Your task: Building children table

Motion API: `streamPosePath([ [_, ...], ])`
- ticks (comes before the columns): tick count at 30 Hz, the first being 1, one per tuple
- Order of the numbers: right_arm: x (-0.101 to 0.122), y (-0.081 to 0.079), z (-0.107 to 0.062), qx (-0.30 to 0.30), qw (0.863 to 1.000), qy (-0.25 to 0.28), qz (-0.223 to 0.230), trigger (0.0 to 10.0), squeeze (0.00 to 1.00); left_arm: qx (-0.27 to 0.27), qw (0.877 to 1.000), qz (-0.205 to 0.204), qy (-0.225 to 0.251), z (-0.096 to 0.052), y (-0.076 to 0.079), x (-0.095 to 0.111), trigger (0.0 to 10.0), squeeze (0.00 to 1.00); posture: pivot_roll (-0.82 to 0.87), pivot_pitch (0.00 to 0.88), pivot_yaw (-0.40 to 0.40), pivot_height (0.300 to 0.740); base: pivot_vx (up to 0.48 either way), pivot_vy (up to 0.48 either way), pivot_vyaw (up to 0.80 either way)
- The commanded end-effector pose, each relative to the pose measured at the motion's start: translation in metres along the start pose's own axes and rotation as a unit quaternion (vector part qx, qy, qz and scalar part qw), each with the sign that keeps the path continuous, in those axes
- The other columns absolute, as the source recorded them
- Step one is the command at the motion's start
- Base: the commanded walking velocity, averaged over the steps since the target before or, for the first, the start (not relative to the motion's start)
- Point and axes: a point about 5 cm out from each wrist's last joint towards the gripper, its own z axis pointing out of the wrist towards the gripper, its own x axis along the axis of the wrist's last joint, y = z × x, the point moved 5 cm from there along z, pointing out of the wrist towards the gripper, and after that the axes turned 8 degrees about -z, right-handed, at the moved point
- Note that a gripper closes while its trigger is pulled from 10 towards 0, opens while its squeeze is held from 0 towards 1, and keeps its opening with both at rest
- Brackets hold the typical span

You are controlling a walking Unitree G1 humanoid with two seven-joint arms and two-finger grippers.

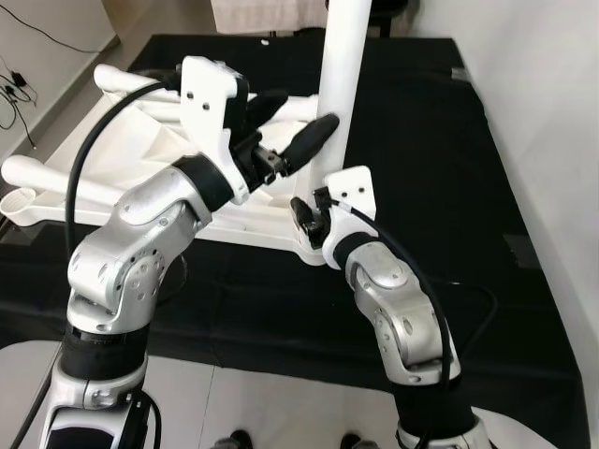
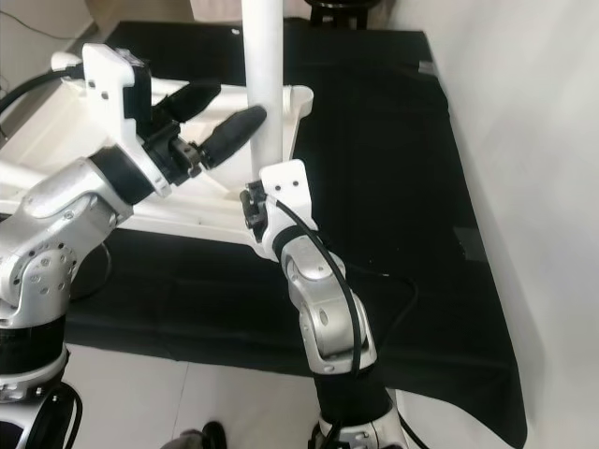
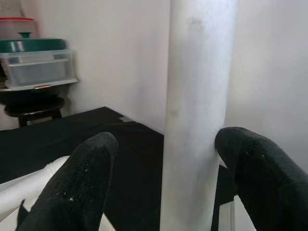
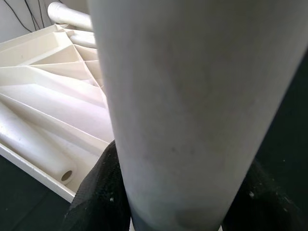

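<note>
Tabletop, white, lying underside up on table covered with black cloth, ribbing exposed, occupying the cloth's left half and reaching toward its far edge. One table leg standing upright at the tabletop's near right corner, apparently seated in its socket, though the joint itself hidden behind the right gripper. Right gripper low at the base of that leg, fingers closed either side of the tube per the right wrist view: holding the leg. Left gripper raised beside the same leg partway up, fingers spread wide, one fingertip touching or just beside the tube, the other well apart; not gripping. Further loose legs lying on the tabletop: one along the near edge, another toward the far left corner; exact count not determinable. Stool with stacked plastic containers noted against the far wall, unrelated. Assessment: assembly at an early stage. One leg probably fitted or being pressed home; seating depth unverified. Remaining legs still to be mounted, then table to be turned upright. Risk: upright leg tilting if released before fully seated.
</note>
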Motion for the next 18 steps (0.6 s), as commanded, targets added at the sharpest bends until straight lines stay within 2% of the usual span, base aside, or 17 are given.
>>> streamPosePath([
  [1, -0.010, -0.020, 0.001, 0.036, 0.999, -0.020, 0.013, 10.0, 0.00, -0.003, 1.000, -0.007, -0.015, 0.006, -0.005, -0.006, 10.0, 0.00, -0.02, 0.210, 0.035, 0.740, 0.000, 0.000, 0.00],
  [5, -0.009, -0.020, 0.001, 0.036, 0.999, -0.018, 0.013, 10.0, 0.00, -0.023, 0.999, -0.013, -0.027, 0.010, -0.003, -0.009, 10.0, 0.00, -0.02, 0.212, 0.036, 0.740, 0.000, 0.000, 0.00],
  [9, -0.006, -0.023, 0.002, 0.040, 0.999, -0.014, 0.014, 10.0, 0.00, -0.090, 0.994, -0.023, -0.056, 0.025, 0.012, -0.015, 10.0, 0.00, -0.02, 0.213, 0.039, 0.740, 0.000, 0.000, 0.00],
  [18, -0.003, -0.026, 0.002, 0.045, 0.999, -0.009, 0.015, 10.0, 0.00, -0.100, 0.992, -0.017, -0.077, 0.034, 0.015, -0.023, 10.0, 0.00, -0.02, 0.215, 0.044, 0.740, 0.000, 0.000, 0.00],
])
